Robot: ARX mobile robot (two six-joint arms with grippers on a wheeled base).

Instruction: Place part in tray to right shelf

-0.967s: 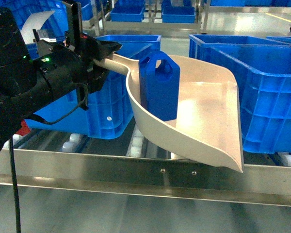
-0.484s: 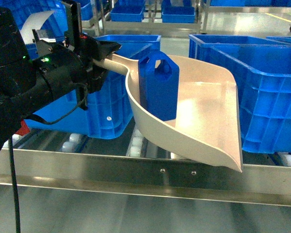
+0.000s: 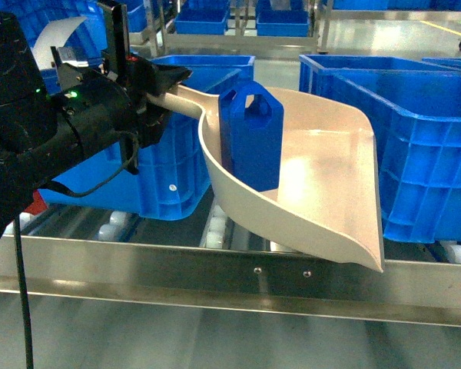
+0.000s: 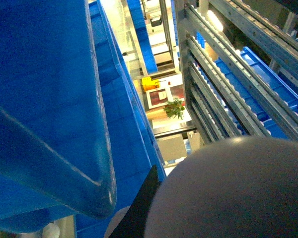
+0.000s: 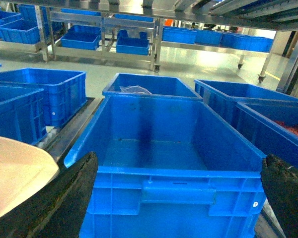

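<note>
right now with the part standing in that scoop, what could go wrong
The part stands upright and unrestrained in the tilted tray; it may tip or slide out over the lip. The left gripper holds only the tray's handle end, so the load could twist. The tray hangs between two blue crates and above the right shelf rail, so a swing might clip them.

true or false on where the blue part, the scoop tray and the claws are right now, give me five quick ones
1. The part stands upright inside the tray. True.
2. The left claw holds the tray by its handle. True.
3. The tray lies flat on the floor. False: it is held tilted above the right shelf front rail.
4. The right claw grips the part. False: it is open, facing an empty blue crate.
5. The part is red. False: it is blue.
</note>
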